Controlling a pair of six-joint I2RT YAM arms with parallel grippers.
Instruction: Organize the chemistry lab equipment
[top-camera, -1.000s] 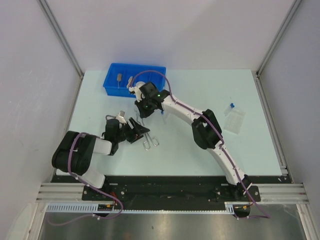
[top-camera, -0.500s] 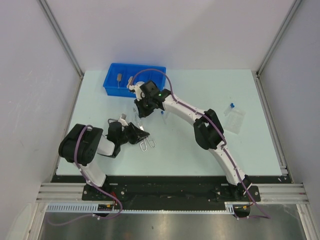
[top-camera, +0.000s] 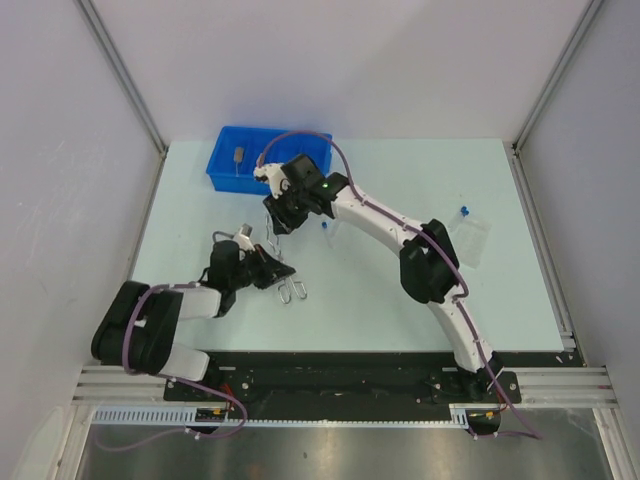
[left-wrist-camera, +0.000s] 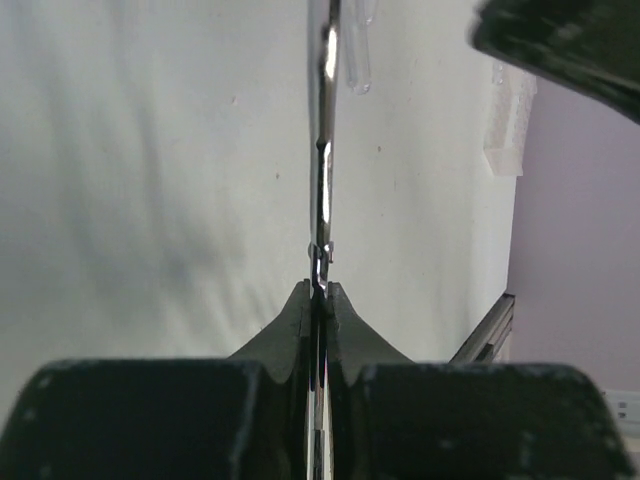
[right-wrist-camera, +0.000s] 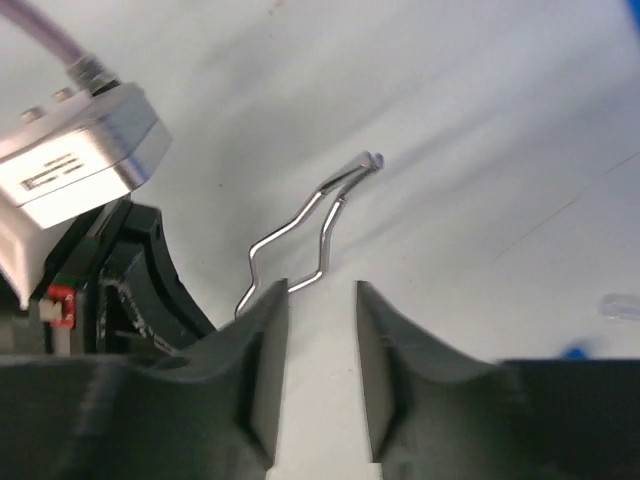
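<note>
Silver wire tongs (right-wrist-camera: 300, 232) at left-centre of table, short of blue bin (top-camera: 222, 176). Left gripper (left-wrist-camera: 318, 298) clamps them edge-on. Right gripper (right-wrist-camera: 319, 296) hangs over tong tip, fingers narrowly parted, having just released the tongs to the left gripper.

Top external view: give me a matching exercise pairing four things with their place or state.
Things:
1 silver wire tongs
2 blue bin
3 tube rack
4 right gripper

Places or states:
A open
B right side of table
C far left of table
D clamped by left gripper

Pairs: 1-D, 2-C, 3-B, 4-A
</note>
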